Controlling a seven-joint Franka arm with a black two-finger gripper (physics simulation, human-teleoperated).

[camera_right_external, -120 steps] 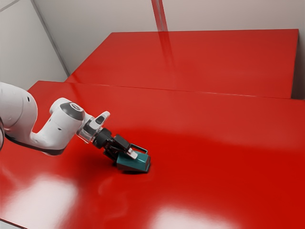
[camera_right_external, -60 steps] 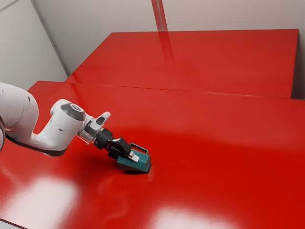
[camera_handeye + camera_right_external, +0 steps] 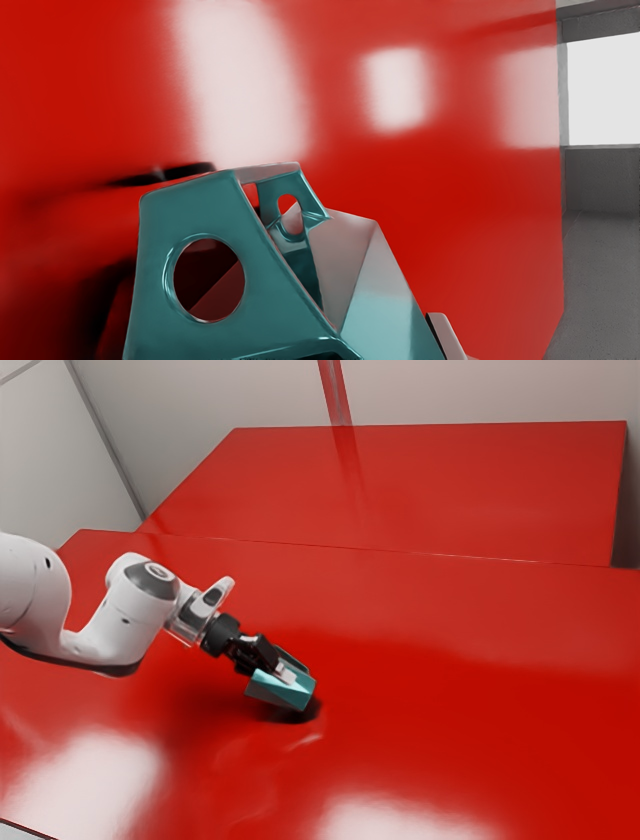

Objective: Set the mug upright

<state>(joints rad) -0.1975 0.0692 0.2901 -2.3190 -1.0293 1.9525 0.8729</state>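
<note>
In the exterior view, the gripper [image 3: 284, 672] is shut on the teal angular mug [image 3: 282, 692], with a pale fingertip lying along the mug's near upper side. The mug is tilted, its exterior-view-right end lower, over a dark shadow on the red table. Whether that low end touches the table cannot be told. In the wrist view, the mug [image 3: 385, 285] has slanted faceted walls and a handle-like part with holes. The gripper [image 3: 382, 347] has one pale fingertip against the mug's wall; the other is hidden by the mug.
The glossy red table [image 3: 460, 710] extends around the mug, with bright reflections near its front. A second red surface [image 3: 400, 490] lies behind it, against a pale wall [image 3: 480, 390]. The wrist view shows the table's edge and a grey floor [image 3: 600, 285] beyond.
The mug has tipped and partly risen with my gripper, its exterior-view-left end coming up from the table and a shadow opening beneath. The arm's forearm has shifted slightly toward the exterior view's left.
</note>
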